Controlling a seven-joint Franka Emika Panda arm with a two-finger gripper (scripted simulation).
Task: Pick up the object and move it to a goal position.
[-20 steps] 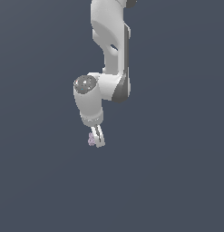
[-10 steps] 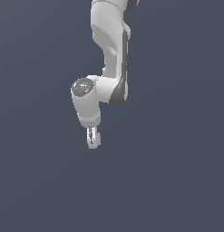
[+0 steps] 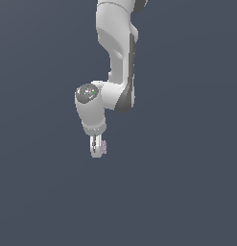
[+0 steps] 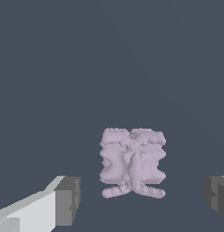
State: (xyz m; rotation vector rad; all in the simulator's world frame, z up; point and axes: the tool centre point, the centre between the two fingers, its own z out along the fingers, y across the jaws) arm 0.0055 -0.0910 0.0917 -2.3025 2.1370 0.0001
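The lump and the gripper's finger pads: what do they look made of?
The lump: pale lilac, matte, with a bumpy, mottled surface and no gloss; it could be foam, clay or soft plastic, and the render does not settle which. The finger pads: dark grey, flat and matte, rubber-like, on smooth white, plastic-looking fingers of the gripper.
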